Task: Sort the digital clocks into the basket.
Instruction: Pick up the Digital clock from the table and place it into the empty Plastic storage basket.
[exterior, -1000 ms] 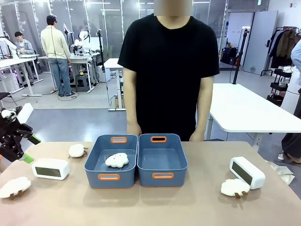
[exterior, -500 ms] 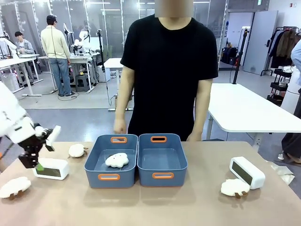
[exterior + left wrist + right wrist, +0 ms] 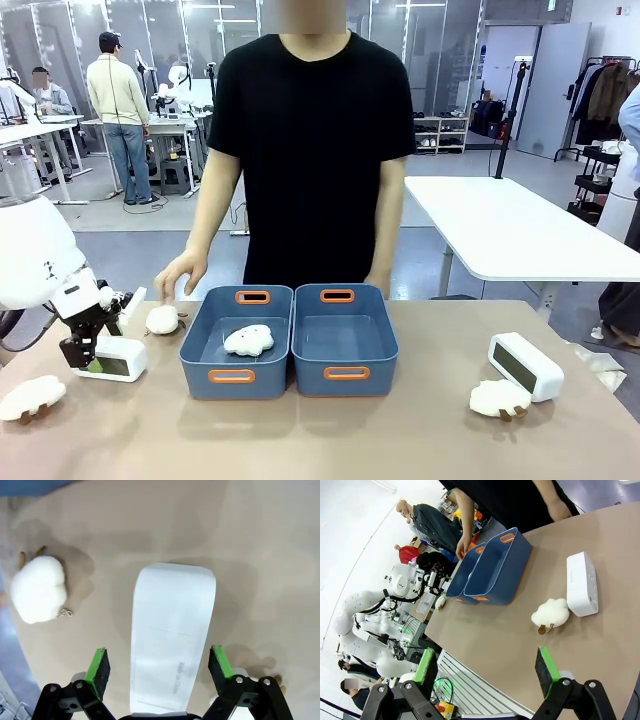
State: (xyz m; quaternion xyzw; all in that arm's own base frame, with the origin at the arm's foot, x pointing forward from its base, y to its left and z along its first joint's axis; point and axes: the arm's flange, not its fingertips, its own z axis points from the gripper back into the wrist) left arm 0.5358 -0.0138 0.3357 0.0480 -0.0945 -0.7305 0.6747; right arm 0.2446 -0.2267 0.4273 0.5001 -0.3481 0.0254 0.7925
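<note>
The left claw [image 3: 88,352] is hovering right at the near clock [image 3: 110,359], which is standing on the counter [image 3: 400,435] at the robot's left, just beside a lumpy white soft object [image 3: 161,320] and well clear of the bins. In the left wrist view the green pads [image 3: 99,667] are standing wide apart, one on each side of the clock's white body [image 3: 172,625]. They are flanking its narrow width without touching it, so nothing is being gripped yet. To do this step well, the claw should be coming straight down with the clock centred between the pads, closing across the short sides, low enough for a firm hold and away from the soft object. The likely destination is the empty blue basket [image 3: 318,374], since the matching bin [image 3: 197,368] is holding a soft object [image 3: 248,340]. The person's hand [image 3: 180,272] is reaching near that bin's far corner, so the carry path is needing care. The second clock [image 3: 526,366] is resting at the far right. The right claw [image 3: 486,669] is hanging open and empty, high off the counter.
</note>
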